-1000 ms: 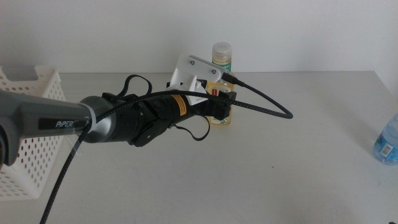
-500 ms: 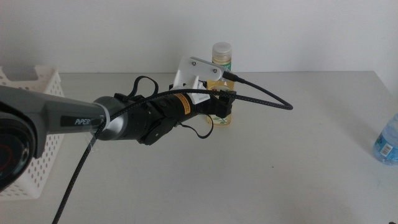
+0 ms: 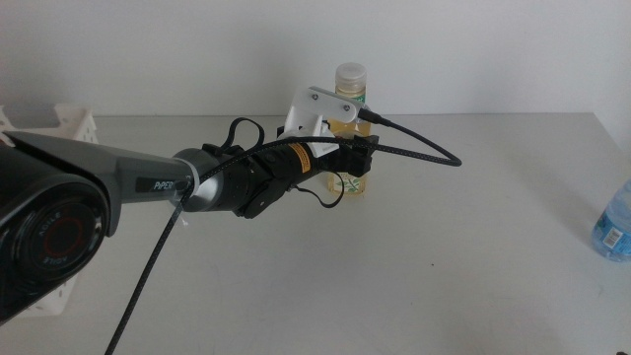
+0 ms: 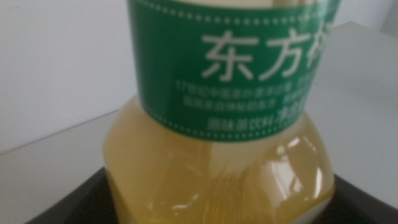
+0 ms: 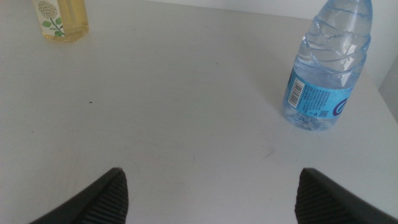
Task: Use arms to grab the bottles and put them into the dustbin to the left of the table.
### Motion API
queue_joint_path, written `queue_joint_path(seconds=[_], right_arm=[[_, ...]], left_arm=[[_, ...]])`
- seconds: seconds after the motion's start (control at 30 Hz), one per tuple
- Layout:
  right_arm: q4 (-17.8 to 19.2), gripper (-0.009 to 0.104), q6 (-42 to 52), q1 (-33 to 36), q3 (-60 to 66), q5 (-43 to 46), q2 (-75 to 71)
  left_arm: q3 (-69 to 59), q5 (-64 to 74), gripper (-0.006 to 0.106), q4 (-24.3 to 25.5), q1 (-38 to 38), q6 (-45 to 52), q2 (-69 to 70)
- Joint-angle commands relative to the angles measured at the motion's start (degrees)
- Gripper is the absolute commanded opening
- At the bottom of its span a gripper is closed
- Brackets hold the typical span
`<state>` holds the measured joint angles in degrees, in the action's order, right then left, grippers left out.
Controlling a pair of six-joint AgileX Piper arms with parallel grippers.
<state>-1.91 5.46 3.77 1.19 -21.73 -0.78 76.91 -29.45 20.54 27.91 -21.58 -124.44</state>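
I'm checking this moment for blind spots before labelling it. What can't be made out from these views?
- Left pincer: in the middle view its white housing and cable hide the contact with the tea bottle; the left wrist view shows only blurred bottle.
- Water bottle: cap cut off by the right wrist view's edge, body by the middle view's.
- Dustbin: mostly behind the left arm.
- Right pincer: open, only its tips show.

Your left arm covers most of the pale-yellow tea bottle with green label (image 3: 349, 99); only cap and base show in the middle view. Left wrist view crops its cap, and the label print blurs. White perforated plastic dustbin (image 3: 71, 120) mostly hidden behind the arm. Clear water bottle (image 3: 613, 225) cut by the edge; cap out of frame.
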Motion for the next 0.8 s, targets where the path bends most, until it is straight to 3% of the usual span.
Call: queue_joint_path(seconds=[0.0, 0.33, 0.43, 0.57, 0.73, 0.77], right_arm=[[0.43, 0.082, 0.51, -0.31, -0.12, 3.65, -1.19], [0.43, 0.082, 0.51, -0.31, -0.12, 3.65, -1.19], [0.43, 0.082, 0.51, -0.31, -0.12, 3.65, -1.19], [0.43, 0.082, 0.51, -0.31, -0.12, 3.65, -1.19], [0.43, 0.082, 0.51, -0.31, -0.12, 3.65, -1.19], [0.43, 0.082, 0.51, -0.31, -0.12, 3.65, -1.19]], left_arm=[[2.55, -3.59, 0.091, -1.08, -0.74, -1.26, 2.61], [6.17, -4.37, 0.090, -0.05, -1.10, -3.02, -0.94], [6.31, -5.22, 0.084, 0.10, -1.10, -4.06, -1.32], [6.31, -5.81, 0.062, 2.37, -1.10, -4.15, -1.35], [6.31, -5.82, 0.017, 3.65, -1.10, -4.09, -1.35], [6.31, -5.81, 0.001, 4.48, -1.10, -4.09, -1.03]])
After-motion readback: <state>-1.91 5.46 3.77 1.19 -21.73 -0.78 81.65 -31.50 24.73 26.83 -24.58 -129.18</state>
